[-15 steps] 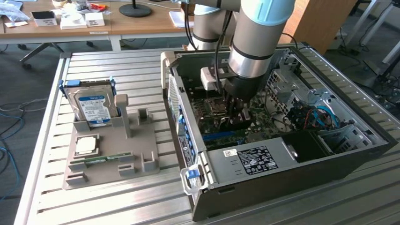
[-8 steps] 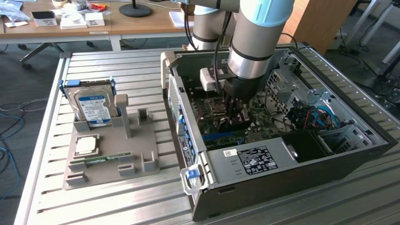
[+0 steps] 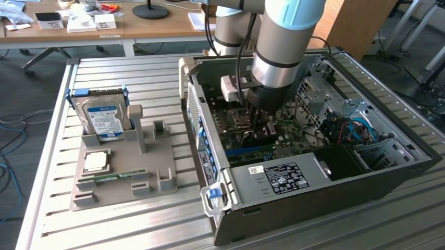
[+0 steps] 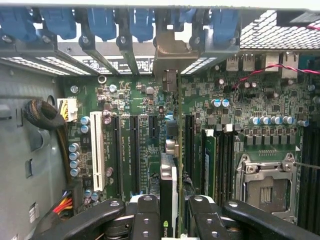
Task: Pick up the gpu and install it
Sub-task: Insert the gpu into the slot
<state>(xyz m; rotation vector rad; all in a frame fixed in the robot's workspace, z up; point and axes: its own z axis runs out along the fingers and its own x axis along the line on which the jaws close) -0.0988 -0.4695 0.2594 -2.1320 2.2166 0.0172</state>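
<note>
While the arm (image 3: 285,47) reaches vertically into the computer case (image 3: 313,208), wrist pointing straight down over the motherboard (image 4: 125,100), the gripper (image 4: 172,210) is clamped on the gpu (image 4: 168,175). The card stands on edge between the fingers over the expansion slots, its bracket (image 4: 172,52) near the rear slot covers. Card edge carries a small swirl logo; in the exterior view the power supply sticker (image 3: 282,177), at 6 o'clock of the gripper, and the blue label of the hard drive (image 3: 104,119), at 9 o'clock, are unreadable.
</note>
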